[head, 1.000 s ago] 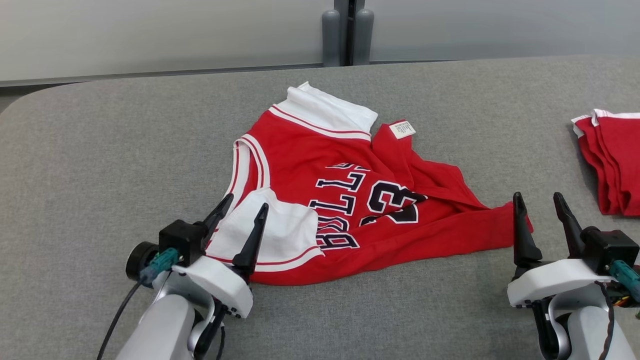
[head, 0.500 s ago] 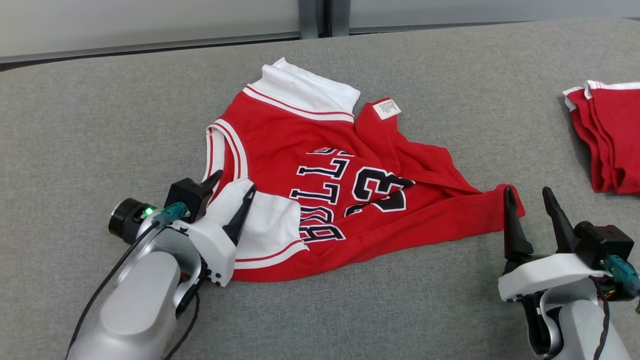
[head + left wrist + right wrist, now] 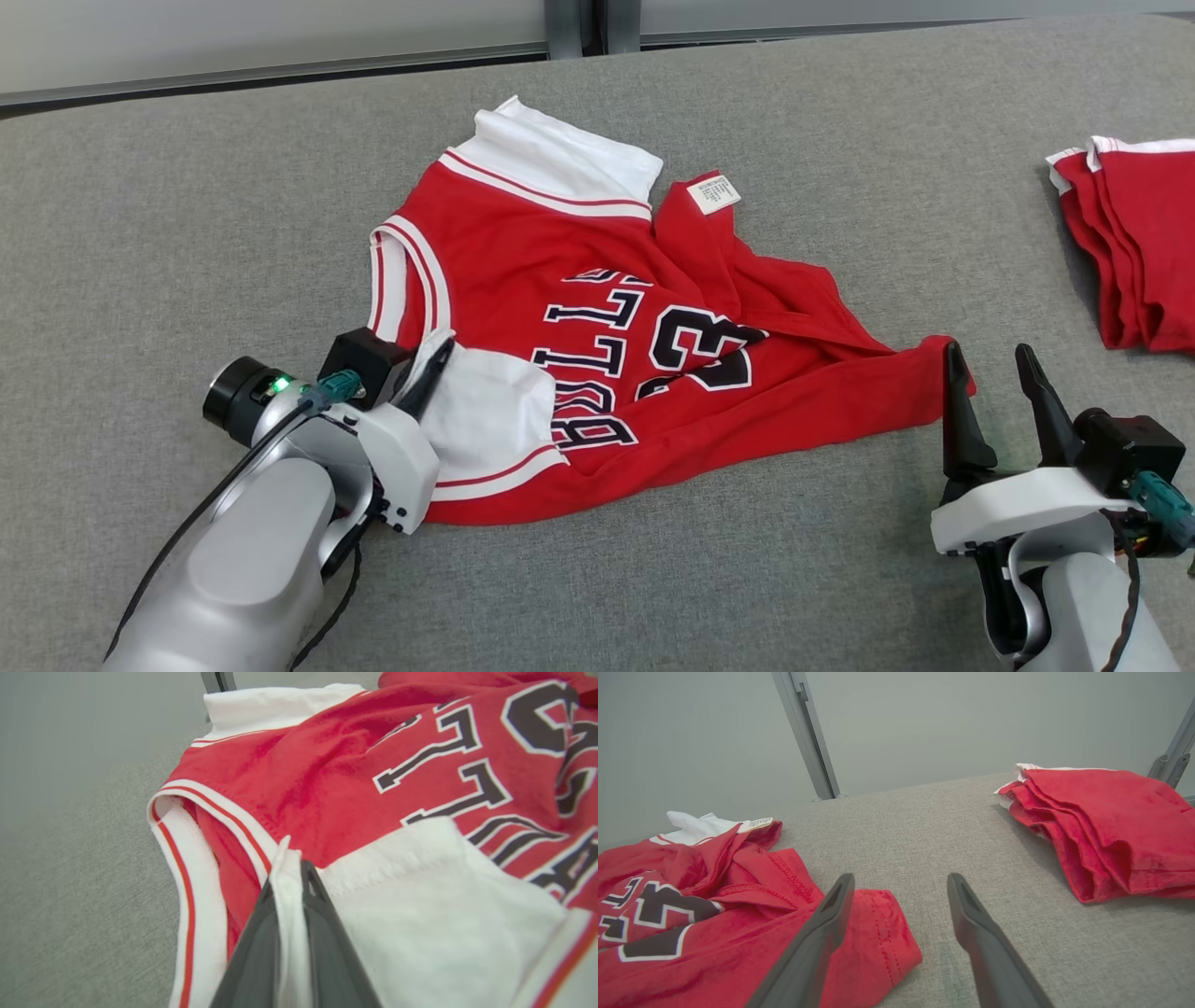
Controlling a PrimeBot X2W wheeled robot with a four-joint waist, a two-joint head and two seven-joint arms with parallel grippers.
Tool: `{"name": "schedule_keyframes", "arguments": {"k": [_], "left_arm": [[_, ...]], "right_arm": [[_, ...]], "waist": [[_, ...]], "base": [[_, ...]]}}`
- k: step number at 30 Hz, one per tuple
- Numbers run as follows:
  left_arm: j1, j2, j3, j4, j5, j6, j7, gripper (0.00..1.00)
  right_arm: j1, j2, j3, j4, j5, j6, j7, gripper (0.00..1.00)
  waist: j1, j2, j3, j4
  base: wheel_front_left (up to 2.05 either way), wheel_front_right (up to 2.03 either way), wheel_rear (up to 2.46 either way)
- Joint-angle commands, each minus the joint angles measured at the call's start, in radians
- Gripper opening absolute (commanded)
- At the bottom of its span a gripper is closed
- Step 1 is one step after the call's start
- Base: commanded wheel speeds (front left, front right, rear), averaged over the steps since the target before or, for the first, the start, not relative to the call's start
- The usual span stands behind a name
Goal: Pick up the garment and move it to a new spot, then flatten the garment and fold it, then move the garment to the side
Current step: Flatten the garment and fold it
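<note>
1. The left gripper (image 3: 434, 347) has its jaws pressed together on a white edge of the shirt (image 3: 523, 271).
2. The rest of the shirt lies crumpled on the grey table (image 3: 187, 233), ahead of those jaws and off to their right.
3. The right gripper (image 3: 988, 347) has its jaws wide apart, holding nothing.
4. A red corner of the shirt lies at its left jaw.
5. A pile (image 3: 1144, 252) of folded red clothes sits well off to the right of those jaws.

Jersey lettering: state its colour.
The jersey lettering is black, outlined white; left wrist view shows it best.
</note>
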Motion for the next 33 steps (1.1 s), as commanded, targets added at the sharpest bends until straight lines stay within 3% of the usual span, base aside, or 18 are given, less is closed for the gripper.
{"name": "schedule_keyframes", "arguments": {"k": [1, 12, 26, 33], "left_arm": [[-0.027, 0.006, -0.001, 0.001, -0.006, 0.000, -0.010, 0.00], [-0.018, 0.000, 0.015, -0.017, -0.029, 0.012, -0.097, 0.00], [0.180, 0.025, 0.065, -0.311, 0.003, 0.047, -0.119, 0.00], [0.288, 0.035, 0.044, -0.338, -0.007, 0.031, -0.120, 0.00]], "right_arm": [[-0.010, -0.002, -0.001, 0.003, 0.005, -0.001, -0.009, 1.00], [0.003, -0.002, -0.022, 0.028, -0.012, -0.001, 0.001, 1.00], [0.047, -0.001, -0.077, 0.043, -0.043, 0.000, 0.058, 1.00], [0.066, -0.002, -0.091, 0.045, -0.047, -0.001, 0.072, 1.00]], "waist": [[0.0000, 0.0000, 0.000, 0.001], [0.0000, 0.0000, -0.037, 0.034], [0.0000, 0.0000, -0.119, 0.141], [0.0000, 0.0000, -0.157, 0.204]], "base": [[0.00, 0.00, 0.00], [0.00, 0.00, 0.00], [0.00, 0.00, 0.00], [0.00, 0.00, 0.00]]}}
